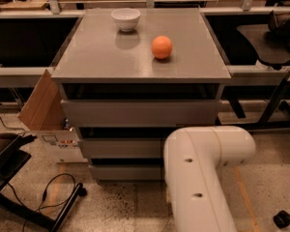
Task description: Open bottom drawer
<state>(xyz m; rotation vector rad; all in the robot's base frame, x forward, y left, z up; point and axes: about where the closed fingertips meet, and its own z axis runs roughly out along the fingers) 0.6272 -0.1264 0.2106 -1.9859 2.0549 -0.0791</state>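
My thick white arm (198, 178) fills the lower middle of the view, standing in front of the grey three-drawer cabinet (72, 71) and covering the right part of the flat grey bottom drawer (125, 172); my gripper is hidden behind this arm. On the smooth grey top of the cabinet stand a small white bowl (125, 19) near the back edge and a round orange fruit (162, 47), apart from it and more to the right. A brown cardboard box (43, 105) leans beside the cabinet's left side, and a black cable (53, 192) lies on the speckled floor (116, 207).
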